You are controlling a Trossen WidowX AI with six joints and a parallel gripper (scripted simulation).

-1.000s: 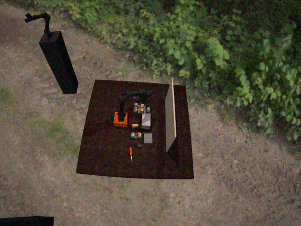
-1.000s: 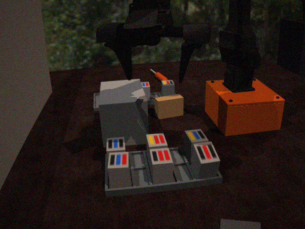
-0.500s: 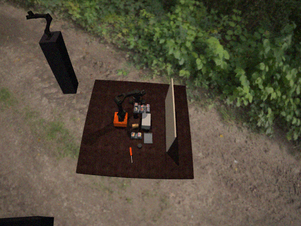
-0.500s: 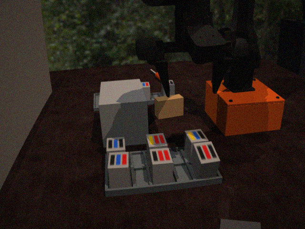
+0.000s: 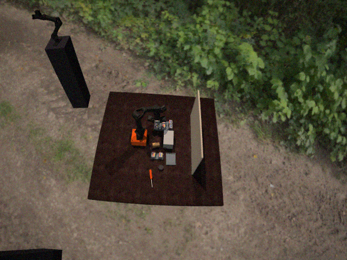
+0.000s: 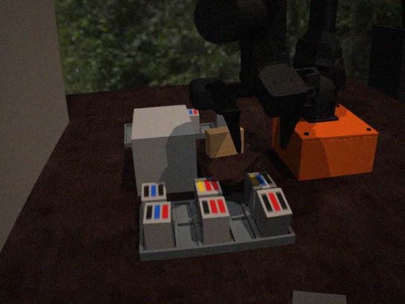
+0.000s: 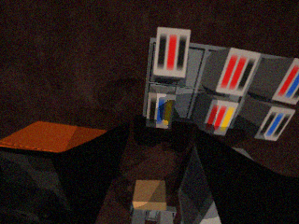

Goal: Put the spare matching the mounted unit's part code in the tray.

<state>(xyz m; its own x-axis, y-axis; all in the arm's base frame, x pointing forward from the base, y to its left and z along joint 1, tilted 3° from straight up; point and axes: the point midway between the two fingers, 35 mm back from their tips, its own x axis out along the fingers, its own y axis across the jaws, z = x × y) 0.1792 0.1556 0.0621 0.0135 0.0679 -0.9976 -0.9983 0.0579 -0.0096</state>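
Now the pincer (image 6: 258, 147) hangs part-open above the yellow-blue-black spare (image 6: 258, 182).

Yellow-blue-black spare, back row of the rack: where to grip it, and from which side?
Come straight down on the yellow-blue-black spare and pinch its upper part, which stands proud of the rack. Fingers probably go on the two faces along the row: one looks onto a gap toward the yellow-red-red spare, the other onto the rack's outer end. The black-red-black spare crowds its front.
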